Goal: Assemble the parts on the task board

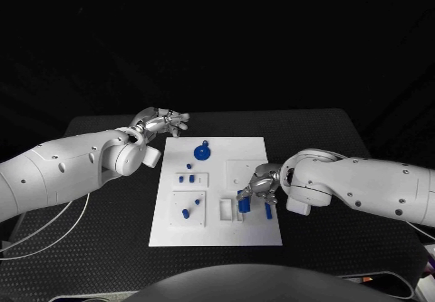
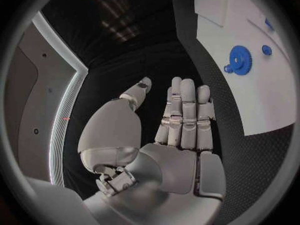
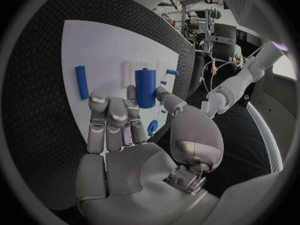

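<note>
Black table (image 1: 317,129), white board (image 1: 217,220) at centre, both hands nearby.
Left hand (image 1: 161,122) hovers off the board's far-left corner, fingers straight, empty. Right hand (image 1: 258,189) pinches a blue cylinder (image 3: 145,87) over the board's near-right; a blue gear (image 1: 202,151) lies at the far end.

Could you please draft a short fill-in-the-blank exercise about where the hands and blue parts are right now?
1. The blue gear lies at the board's ____ end, away from the robot.
2. The ____ hand is over the task board, fingers at a blue cylinder.
3. The left hand holds ____, fingers straight.
4. The table is ____ in colour.

Missing words: far; right; nothing; black
</note>
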